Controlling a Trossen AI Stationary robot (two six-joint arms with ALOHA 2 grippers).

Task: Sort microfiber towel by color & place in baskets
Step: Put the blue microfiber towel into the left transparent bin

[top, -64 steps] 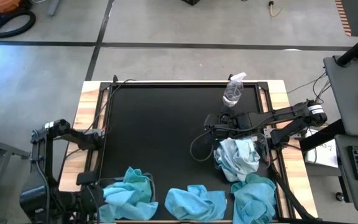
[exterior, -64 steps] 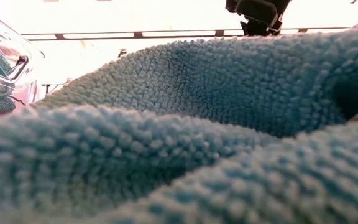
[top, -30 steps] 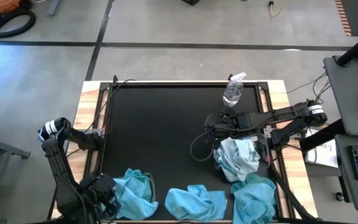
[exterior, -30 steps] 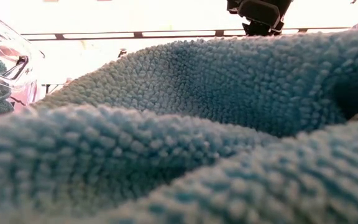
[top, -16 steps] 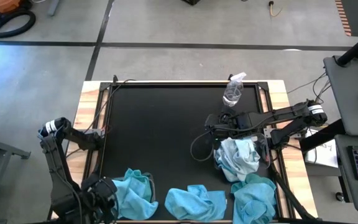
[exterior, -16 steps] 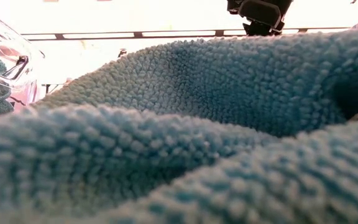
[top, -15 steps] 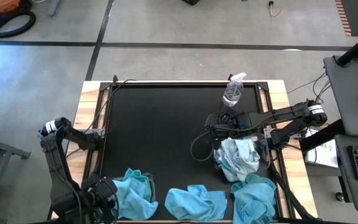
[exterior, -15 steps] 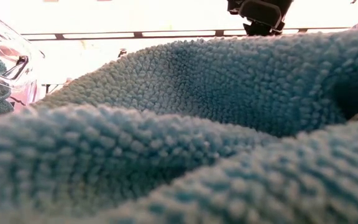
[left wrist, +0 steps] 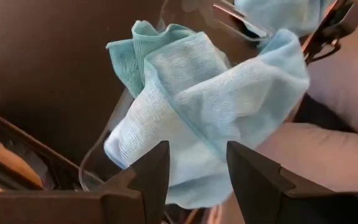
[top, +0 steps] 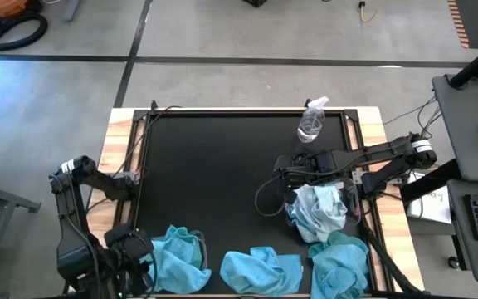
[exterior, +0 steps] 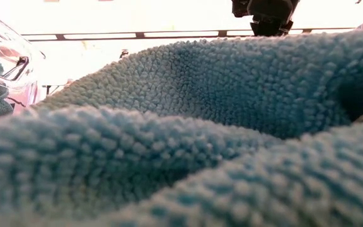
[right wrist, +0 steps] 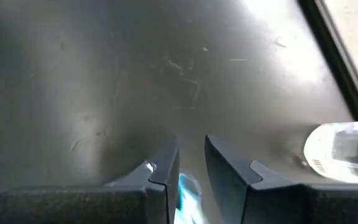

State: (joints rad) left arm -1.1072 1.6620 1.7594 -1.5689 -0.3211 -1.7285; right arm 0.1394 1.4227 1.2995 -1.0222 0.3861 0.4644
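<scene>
The black mat (top: 214, 183) serves as the landmark. At its near left corner, the left gripper (top: 127, 249) is seen just beside a turquoise towel (top: 177, 257) that lies crumpled in a clear basket (left wrist: 114, 134). In the left wrist view its fingers (left wrist: 145, 177) are spread apart, with nothing between them and the towel (left wrist: 210, 106) just ahead.

On the right side of the mat, the right gripper (top: 282, 172) is held just beside a pale towel (top: 315, 209). Its fingers (right wrist: 166, 171) are nearly pressed together, and a scrap of blue cloth (right wrist: 185, 186) is seen at their inner edge; whether it is pinched cannot be told.

Along the mat's near edge, a second turquoise towel (top: 260, 270) lies at the middle and a third (top: 338, 262) at the right corner. A spray bottle (top: 311, 120) stands near the far right corner.
</scene>
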